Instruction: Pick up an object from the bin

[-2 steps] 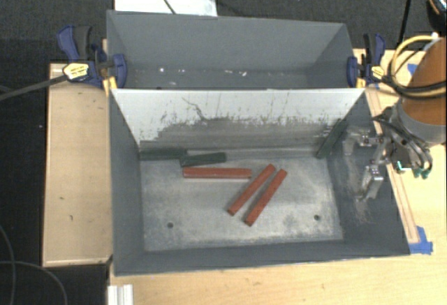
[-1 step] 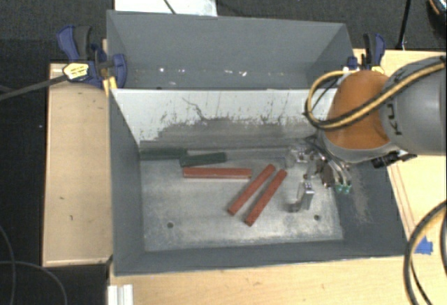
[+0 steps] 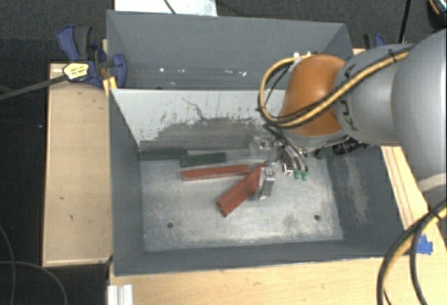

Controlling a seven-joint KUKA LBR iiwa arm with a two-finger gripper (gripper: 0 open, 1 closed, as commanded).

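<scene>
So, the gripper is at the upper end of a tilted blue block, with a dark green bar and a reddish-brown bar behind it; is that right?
Not quite: the camera view shows the tilted block at the gripper is reddish-brown, not blue. The dark green bar and the reddish-brown bar do lie behind it.

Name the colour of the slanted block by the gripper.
The slanted block is reddish-brown, and it shows best in the camera view.

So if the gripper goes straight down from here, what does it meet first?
Most likely the upper-right end of the slanted red-brown block, which lies directly under the gripper. The gap between them is unclear.
</scene>
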